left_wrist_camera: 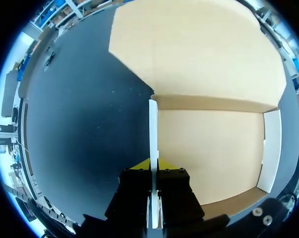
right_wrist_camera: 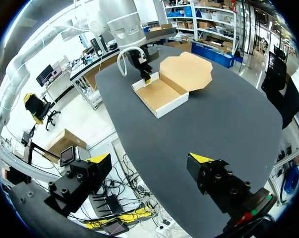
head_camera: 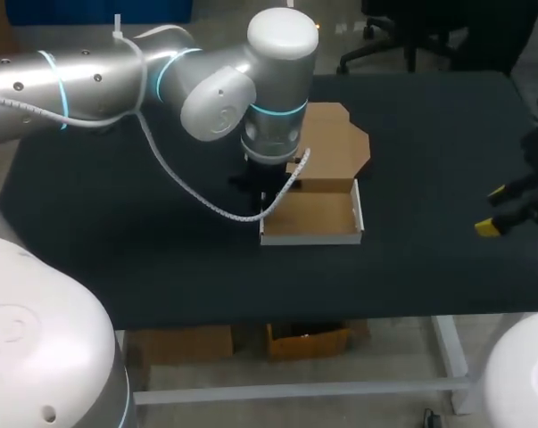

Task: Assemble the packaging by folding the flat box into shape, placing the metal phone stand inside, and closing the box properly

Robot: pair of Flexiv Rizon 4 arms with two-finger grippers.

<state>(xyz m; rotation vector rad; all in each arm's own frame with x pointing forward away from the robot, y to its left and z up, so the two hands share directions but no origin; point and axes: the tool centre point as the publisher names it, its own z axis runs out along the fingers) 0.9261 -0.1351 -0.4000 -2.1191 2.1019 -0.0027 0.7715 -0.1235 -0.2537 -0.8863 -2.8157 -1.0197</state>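
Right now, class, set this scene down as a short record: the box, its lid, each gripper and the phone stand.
Box: box folded into an open tray on the table, nothing inside
Lid: lid open, lying back flat
Left: left gripper shut on the box's side wall
Right: right gripper open, empty, near the table's right edge
Phone stand: not in view
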